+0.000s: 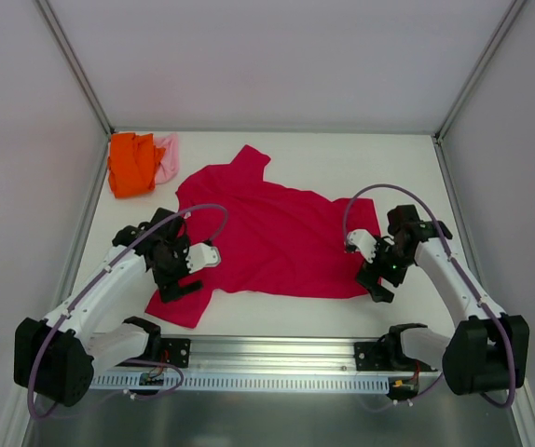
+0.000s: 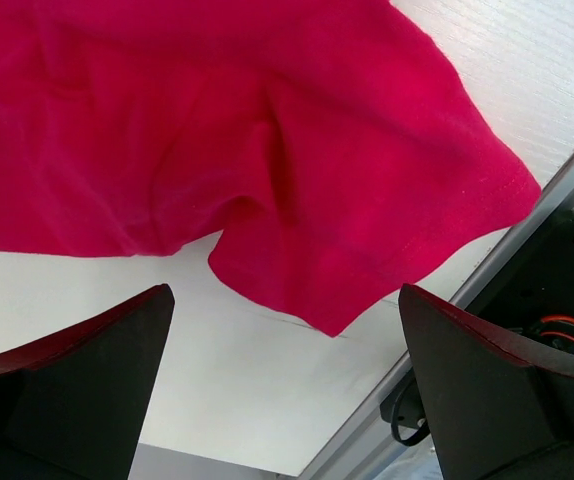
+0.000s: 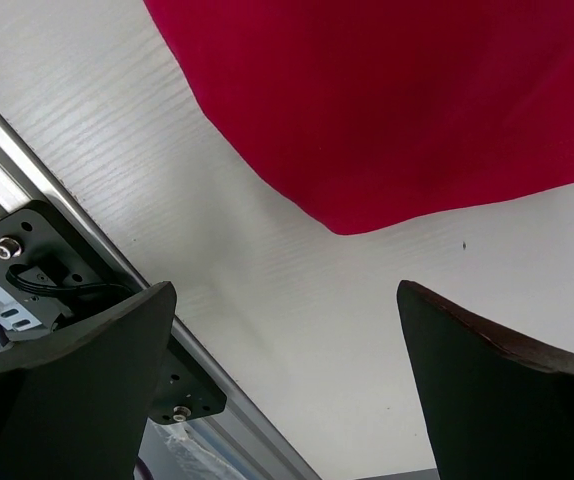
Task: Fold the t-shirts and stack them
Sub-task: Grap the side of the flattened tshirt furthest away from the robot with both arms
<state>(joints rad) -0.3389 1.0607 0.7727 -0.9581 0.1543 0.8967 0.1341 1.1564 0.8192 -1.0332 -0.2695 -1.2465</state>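
The crimson t-shirt [image 1: 272,237] lies spread and slightly rumpled on the middle of the white tabletop [image 1: 361,163]. The orange t-shirt [image 1: 130,164] sits bunched in the far-left corner, with the pink t-shirt [image 1: 167,156] touching its right side (only a small part shows). The left jaws stand wide and empty at the crimson shirt's near-left sleeve. The right jaws are equally wide and empty at its near-right corner.
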